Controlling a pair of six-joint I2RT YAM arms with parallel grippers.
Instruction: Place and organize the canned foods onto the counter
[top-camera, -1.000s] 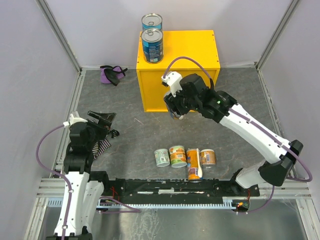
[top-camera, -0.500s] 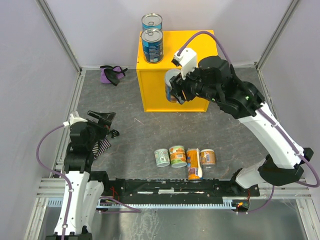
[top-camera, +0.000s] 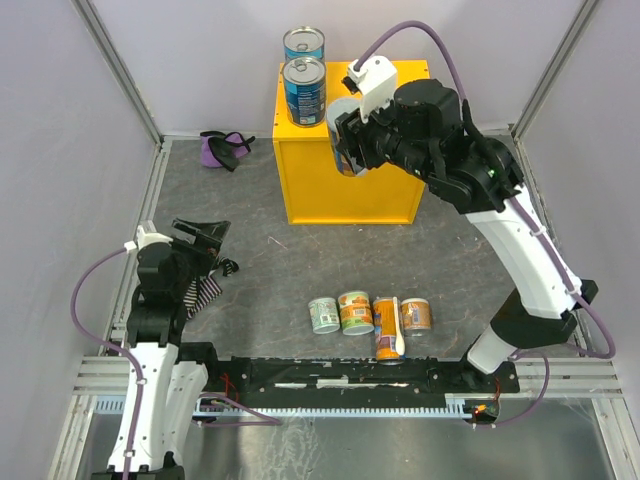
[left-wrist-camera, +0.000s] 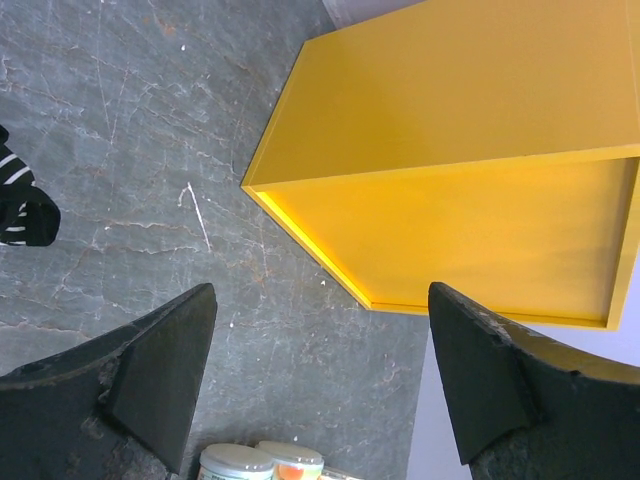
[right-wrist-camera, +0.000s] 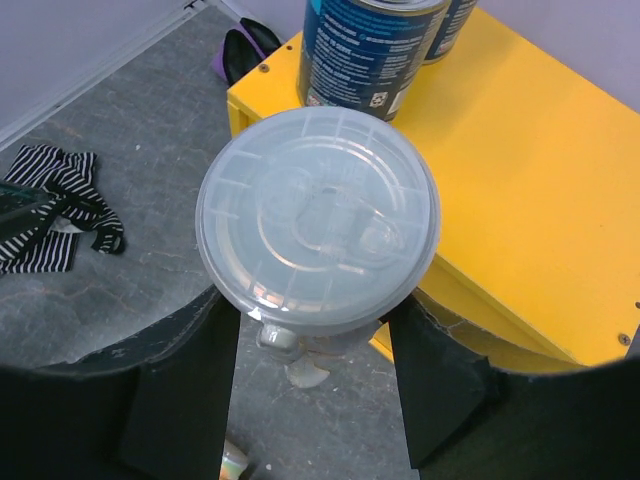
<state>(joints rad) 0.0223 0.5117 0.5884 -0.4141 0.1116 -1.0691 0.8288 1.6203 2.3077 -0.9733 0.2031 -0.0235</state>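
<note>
My right gripper (top-camera: 346, 150) is shut on a can (top-camera: 341, 128) with a clear plastic lid (right-wrist-camera: 317, 232), held at the front left edge of the yellow counter (top-camera: 350, 200), just this side of the two blue-labelled cans (top-camera: 305, 90) standing on its top. In the right wrist view my gripper (right-wrist-camera: 315, 360) clamps the can from both sides, with the nearer blue can (right-wrist-camera: 368, 55) behind it. Several cans lie in a row on the floor: pale-green (top-camera: 323, 315), orange (top-camera: 355, 312), tall orange with white spoon (top-camera: 387, 328), short orange (top-camera: 416, 314). My left gripper (top-camera: 205, 240) is open and empty at the left.
A striped cloth (top-camera: 200, 295) lies under my left gripper, also in the right wrist view (right-wrist-camera: 55, 210). A purple cloth bundle (top-camera: 225, 148) lies at the back left by the wall. The left wrist view shows the counter (left-wrist-camera: 450, 110) and can lids (left-wrist-camera: 260, 462).
My right arm has lifted the can from low in front of the counter up and back to the level of its top, near the blue cans. The left arm has barely moved.
</note>
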